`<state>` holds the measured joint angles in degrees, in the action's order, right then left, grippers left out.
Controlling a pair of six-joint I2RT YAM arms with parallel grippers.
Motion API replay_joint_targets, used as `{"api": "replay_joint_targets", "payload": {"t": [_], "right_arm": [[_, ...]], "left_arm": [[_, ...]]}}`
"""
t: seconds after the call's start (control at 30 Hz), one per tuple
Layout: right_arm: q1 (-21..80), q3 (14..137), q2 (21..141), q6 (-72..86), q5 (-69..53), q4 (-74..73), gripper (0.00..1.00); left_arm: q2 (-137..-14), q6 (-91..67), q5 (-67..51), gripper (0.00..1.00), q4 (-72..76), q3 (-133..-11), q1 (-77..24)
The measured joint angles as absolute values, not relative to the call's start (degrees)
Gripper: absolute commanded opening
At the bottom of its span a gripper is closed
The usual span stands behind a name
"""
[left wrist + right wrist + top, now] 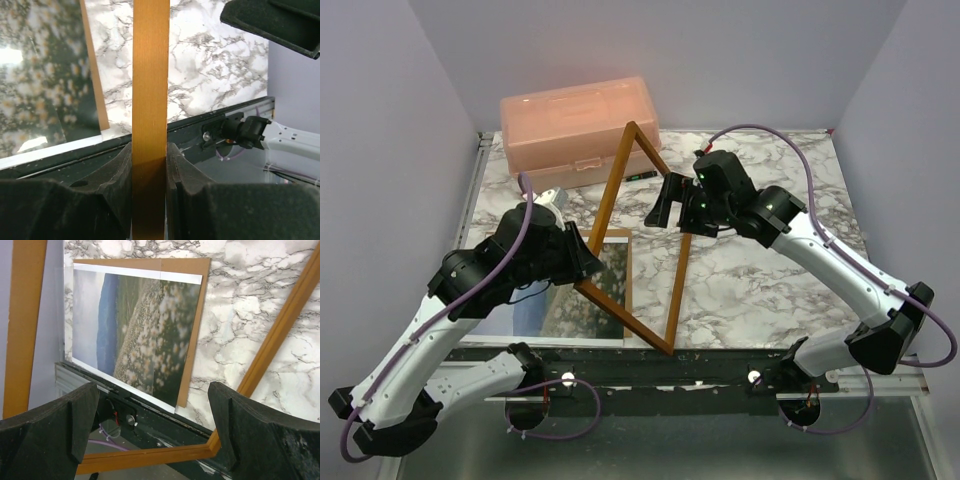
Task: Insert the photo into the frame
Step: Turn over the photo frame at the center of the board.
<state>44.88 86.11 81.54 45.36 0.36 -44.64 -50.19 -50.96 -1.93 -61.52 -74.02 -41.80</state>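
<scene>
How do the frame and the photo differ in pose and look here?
The frame is tilted up from the table, clamped in the left gripper; the photo lies flat, untouched. The frame is an open orange-brown outline; the photo is a solid landscape print. Both are rectangular.

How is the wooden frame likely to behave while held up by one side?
Probably stiff: the frame shows straight sides though the left gripper pinches only one bar. Likely light, being thin and open. A push may swing or tip it, as it is tilted.
</scene>
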Motion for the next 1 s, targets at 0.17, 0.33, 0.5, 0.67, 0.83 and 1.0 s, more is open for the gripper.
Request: {"api": "replay_joint_targets", "payload": {"t": [0.17,0.33,0.5,0.67,0.83,1.0], "right_arm": [[44.9,86.1,81.3,45.4,0.8,-44.9,1.0],[44.4,86.0,81.2,45.4,0.8,-44.9,1.0],[43.3,85.4,81.0,45.4,0.8,-44.9,1.0],[42.1,85.0,80.6,45.4,0.7,-44.9,1.0],[40.4,84.5,79.0,45.3,0.1,-44.9,1.0],[39.0,83.9,76.7,45.3,-0.8,-45.1,1.0]], "left_arm": [[-51.4,-50.3,3.9,0.0,-65.0,-77.1,-44.8],[-52.4,-50.1,10.2,0.0,-68.2,-80.1,-47.6],[-53.7,-49.9,15.9,0.0,-70.7,-82.2,-50.6],[-56.8,-49.5,19.2,0.0,-72.2,-84.6,-53.7],[-60.5,-50.3,22.6,0.0,-72.5,-86.9,-58.4],[-66.6,-52.7,26.5,0.0,-75.6,-92.3,-63.4]]}}
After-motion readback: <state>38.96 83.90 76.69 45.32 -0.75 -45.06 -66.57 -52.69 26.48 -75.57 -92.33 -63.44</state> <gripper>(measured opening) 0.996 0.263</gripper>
